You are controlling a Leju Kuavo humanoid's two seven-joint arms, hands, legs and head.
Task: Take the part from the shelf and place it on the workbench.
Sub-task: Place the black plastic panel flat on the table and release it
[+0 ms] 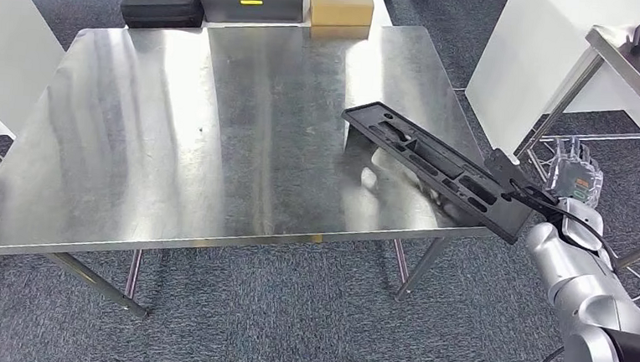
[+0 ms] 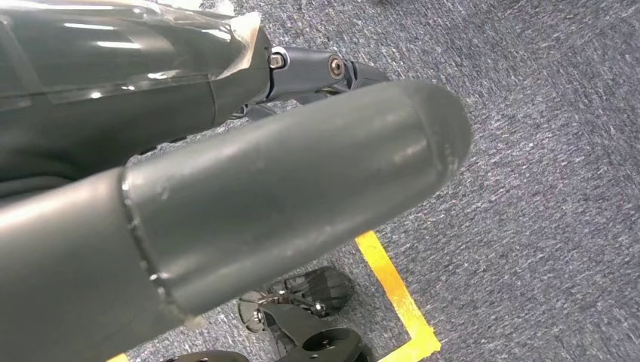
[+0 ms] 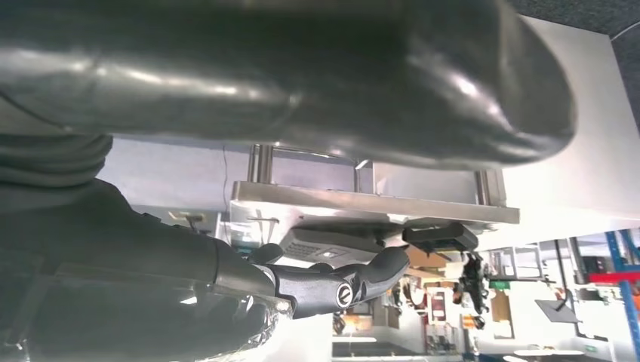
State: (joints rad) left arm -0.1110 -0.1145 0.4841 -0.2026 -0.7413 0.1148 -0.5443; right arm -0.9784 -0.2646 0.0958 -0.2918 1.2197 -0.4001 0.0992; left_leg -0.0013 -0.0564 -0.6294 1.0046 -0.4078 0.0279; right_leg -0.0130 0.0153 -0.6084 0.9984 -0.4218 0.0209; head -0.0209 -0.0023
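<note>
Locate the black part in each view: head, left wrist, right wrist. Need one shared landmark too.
Head view: the black part lies tilted over the steel workbench's right front edge, held at its near end by the right hand.
Left wrist view: not in it; carpet and yellow floor tape.
Right wrist view: cannot tell; the thumb covers most of the picture.
Shared landmark: the right hand.

Matte black on the long moulded part (image 1: 435, 167), with darker recessed slots. Bright brushed silver on the workbench (image 1: 175, 155), streaked with pale reflections. Speckled blue-grey on the carpet (image 1: 292, 314), crossed by a yellow floor line (image 2: 396, 298). Black on the case (image 1: 163, 5), with a small yellow label; tan on the cardboard box (image 1: 341, 2). Silver on the right arm (image 1: 583, 281), dark grey on the right hand (image 3: 332, 283) and on the left hand (image 2: 287, 188).
</note>
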